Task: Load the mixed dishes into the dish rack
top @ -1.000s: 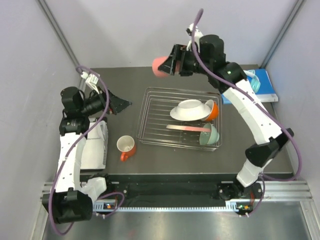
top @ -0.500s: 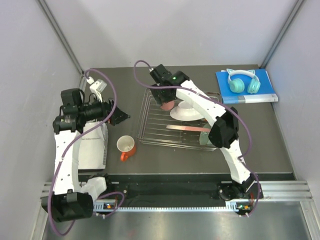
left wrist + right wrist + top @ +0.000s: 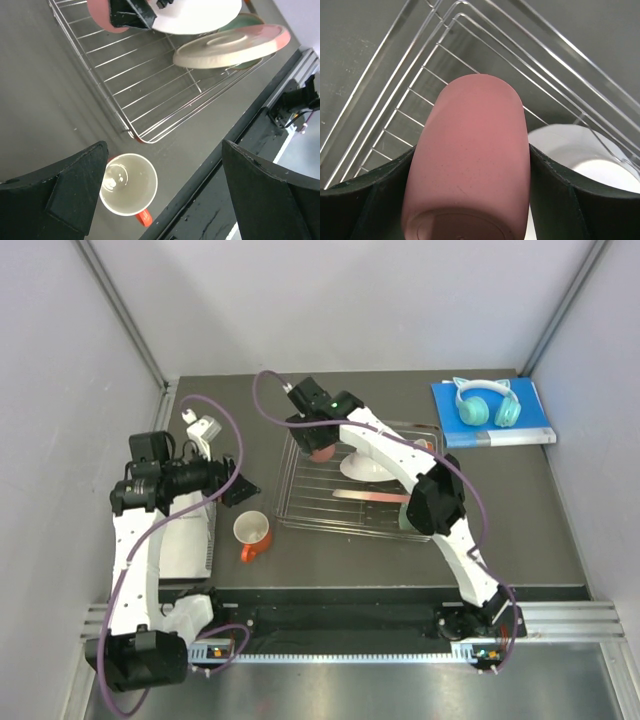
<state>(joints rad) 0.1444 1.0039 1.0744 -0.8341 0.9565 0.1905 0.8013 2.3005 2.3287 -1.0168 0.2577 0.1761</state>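
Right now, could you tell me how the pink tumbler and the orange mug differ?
The pink tumbler is clamped in the right gripper over the dish rack; the orange mug stands free, mouth up, on the table outside the rack. The mug has a side handle; the tumbler has none. The mug is orange with a cream inside; the tumbler is pink. Both are cups in warm colours.

Arms: the left arm (image 3: 128, 560) and right arm (image 3: 462, 558) I am driving wear white shells between black, rounded joint housings.
Cables: a purple cable (image 3: 239, 435) loops loosely off each arm.
Fingers: on my wrist feeds, the left gripper (image 3: 164, 145) shows two flat, matte black wedges; the right gripper (image 3: 470, 150) shows dark, bevelled edges.
Bases: black blocks (image 3: 135, 660) anchor both arms.
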